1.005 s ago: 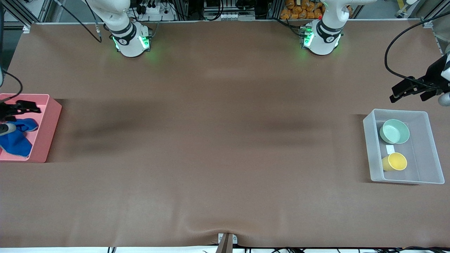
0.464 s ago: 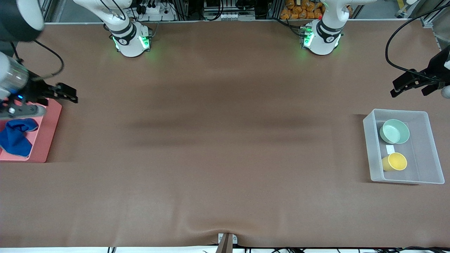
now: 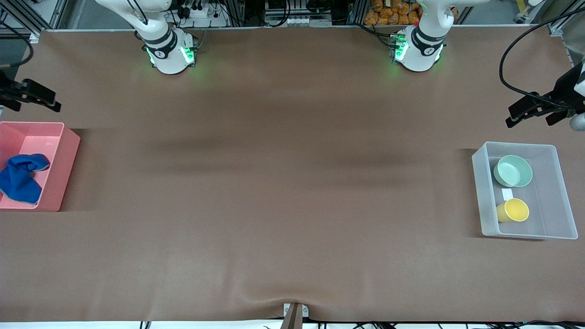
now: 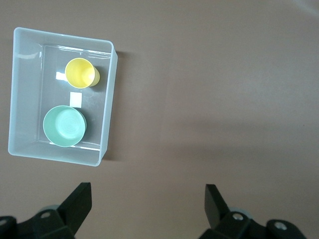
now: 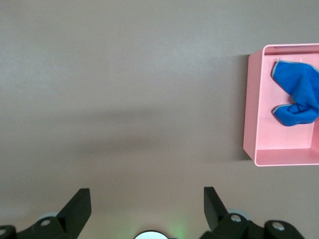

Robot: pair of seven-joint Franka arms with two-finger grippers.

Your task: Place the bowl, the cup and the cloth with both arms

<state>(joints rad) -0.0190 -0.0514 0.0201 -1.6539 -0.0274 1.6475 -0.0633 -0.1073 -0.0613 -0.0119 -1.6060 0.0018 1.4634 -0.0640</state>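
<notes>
The blue cloth (image 3: 20, 178) lies crumpled in a pink bin (image 3: 68, 151) at the right arm's end of the table. My right gripper (image 3: 50, 101) hangs open and empty over bare table beside that bin. The right wrist view shows the cloth (image 5: 296, 94) and my right gripper (image 5: 147, 201) with its jaws wide apart. At the left arm's end, the mint bowl (image 3: 514, 170) and the yellow cup (image 3: 514, 210) sit in a clear bin (image 3: 477, 192), the cup nearer the front camera. My left gripper (image 3: 514, 116) hovers open over the table beside the clear bin, and in its own view the left gripper (image 4: 148, 199) holds nothing.
A brown mat covers the whole table (image 3: 292, 183). A small white label (image 3: 507, 194) lies in the clear bin between bowl and cup. The two arm bases (image 3: 171, 55) glow green along the table edge farthest from the front camera.
My right gripper has lifted out of the pink bin and away toward the bases, leaving the cloth lying inside. The left gripper has barely shifted.
</notes>
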